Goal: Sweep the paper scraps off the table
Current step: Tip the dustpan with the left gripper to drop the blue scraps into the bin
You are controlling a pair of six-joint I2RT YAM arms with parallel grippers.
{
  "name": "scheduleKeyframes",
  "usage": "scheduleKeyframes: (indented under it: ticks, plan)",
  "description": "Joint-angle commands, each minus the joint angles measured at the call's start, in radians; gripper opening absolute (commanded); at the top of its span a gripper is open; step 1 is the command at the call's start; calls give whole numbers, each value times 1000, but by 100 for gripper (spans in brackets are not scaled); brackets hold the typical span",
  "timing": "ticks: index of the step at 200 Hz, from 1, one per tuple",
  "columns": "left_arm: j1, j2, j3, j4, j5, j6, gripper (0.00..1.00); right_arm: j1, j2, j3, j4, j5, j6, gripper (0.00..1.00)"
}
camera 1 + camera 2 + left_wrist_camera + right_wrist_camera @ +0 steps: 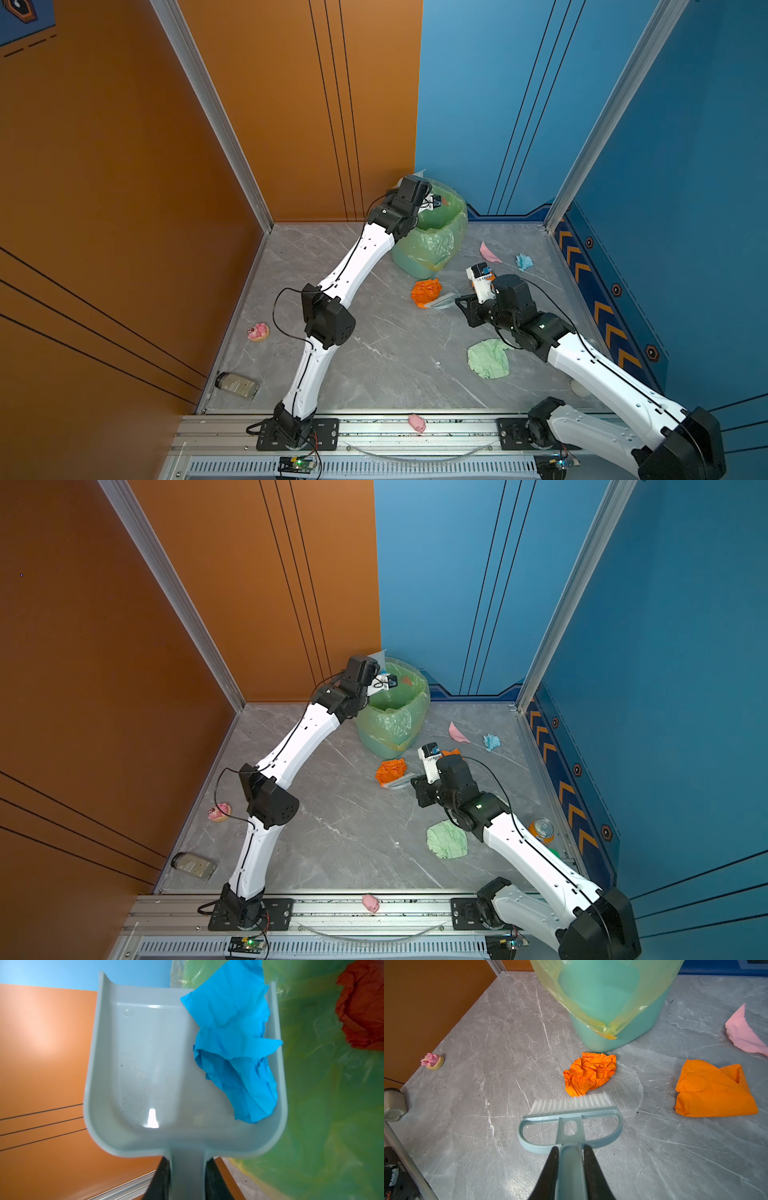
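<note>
Here, at far left, a bottle point(237, 385) lies on the desk point(395, 353), its label too small to read. The left pincer point(188, 1161) is clenched on the handle of the grey dustpan point(145, 1064) beside the green-lined bin point(432, 249), a blue paper scrap point(234, 1053) lying in the pan. The right pincer point(571, 1148) grips a brush point(571, 1112), bristles touching a crumpled orange scrap point(589, 1073) on the desk; print on the can point(541, 830) is unreadable.

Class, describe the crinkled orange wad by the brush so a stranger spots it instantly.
Find the green-lined bin at the back of the table. Before its base lies an orange wad, beside the white-bristled brush. Unlike the other orange scrap, smooth and folded, it is tightly crinkled.
</note>
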Motion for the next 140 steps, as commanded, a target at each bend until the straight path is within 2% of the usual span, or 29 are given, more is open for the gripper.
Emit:
scheduleKeyframes:
  ticks: [1,60,78,99,140]
  plan:
    - [-3,-27,-8,50,-29,85,0,11,9,14,38,-17,-5,0]
    - [-8,-54,-28,98,20,227,0,31,33,25,48,-21,-8,0]
    - [-9,-64,-51,110,33,306,0,35,30,23,48,-17,-11,0]
    - [-10,-67,-92,200,20,383,0,35,27,18,51,-14,-12,0]
    - [-15,-65,-89,241,31,391,0,41,30,15,49,-14,-12,0]
